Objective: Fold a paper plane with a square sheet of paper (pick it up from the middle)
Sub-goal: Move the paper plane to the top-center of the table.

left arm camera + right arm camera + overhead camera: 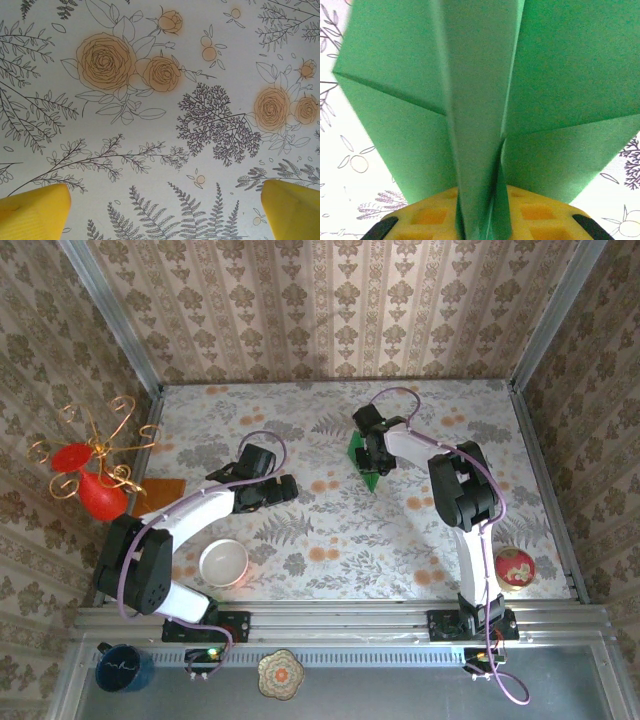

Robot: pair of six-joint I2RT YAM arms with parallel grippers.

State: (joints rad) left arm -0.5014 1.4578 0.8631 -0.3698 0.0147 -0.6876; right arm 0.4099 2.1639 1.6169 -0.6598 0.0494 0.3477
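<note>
My right pincer [374,458] sits just toward one o'clock of the table's [420,410] middle, with the plane [480,100] in it. The centre keel runs down between my yellow pads [535,212], which stand close on either side. I cannot tell whether they are pinching it or have just let go. My left pincer [164,207] is released, jaws wide over bare flowered cloth, toward nine o'clock of the middle and well apart from the plane.

I judge the plane to be very light, thin and springy. It would crush or unfold under a hard squeeze, slide on the smooth cloth, and its nose would bend easily. The keel at mid-length is the place to hold it, where the layers are thickest and the wings balance.

I count one green plane, two pincers, one orange sheet [162,489] at nine o'clock, one white bowl [223,563] at seven and one round red container [514,567] at four.
</note>
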